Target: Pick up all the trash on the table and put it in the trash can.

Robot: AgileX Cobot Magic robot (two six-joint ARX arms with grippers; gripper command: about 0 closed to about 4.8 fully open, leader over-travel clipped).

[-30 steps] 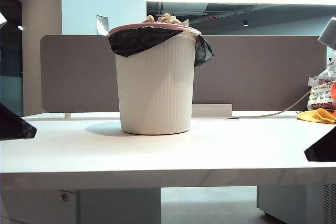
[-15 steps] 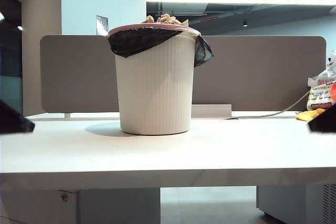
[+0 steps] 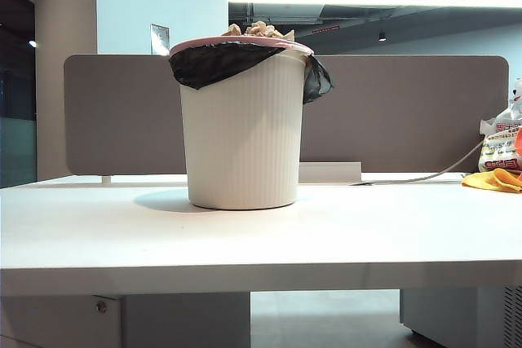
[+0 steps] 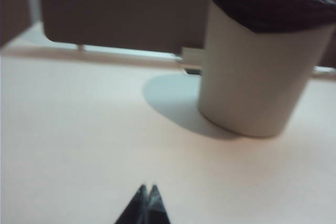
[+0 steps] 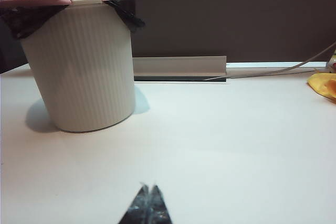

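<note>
trash point(image 3: 258, 30) heaped in can point(image 3: 242, 128); table point(image 3: 245, 234) bare. left gripper point(image 4: 147, 203), right gripper point(image 5: 148, 203) closed, empty, raised over the table: keep both clear of can.

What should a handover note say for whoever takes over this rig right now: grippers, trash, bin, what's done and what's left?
Left gripper: shut, empty, raised over the bare white desk top, apart from the bin.
Right gripper: shut, empty, likewise raised over the table; neither shows in the exterior view.
Trash: crumpled tan-brown paper balls sit heaped in the tall cream-white ribbed bin with pink rim and black liner, poking above the rim.
Done: no paper lies on the visible table.
Left: apparently nothing; the yellow-orange cloth at the far edge isn't trash.
</note>
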